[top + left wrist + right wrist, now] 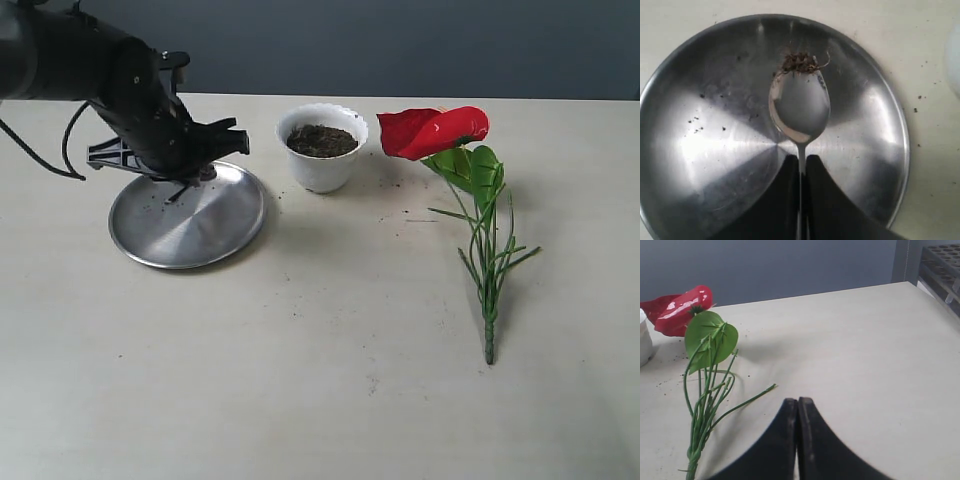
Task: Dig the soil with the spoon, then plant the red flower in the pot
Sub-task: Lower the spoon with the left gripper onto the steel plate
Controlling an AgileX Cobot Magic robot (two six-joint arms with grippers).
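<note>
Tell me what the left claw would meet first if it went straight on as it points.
Probably the steel plate: the left claw holds the spoon pointing down at it; gap unclear.

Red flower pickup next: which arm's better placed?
Right, likely. The right fingers are shut and empty near the red flower; the left fingers grip the spoon over the plate.

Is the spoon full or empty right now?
Nearly empty: the spoon holds only a small soil clump at its tip, over the plate.

Under spoon (800, 107), plate (200, 235). At 2 o'clock from plate, pot (322, 172) with soil (322, 140) inside. At 3 o'clock from pot, flower (480, 170).
</note>
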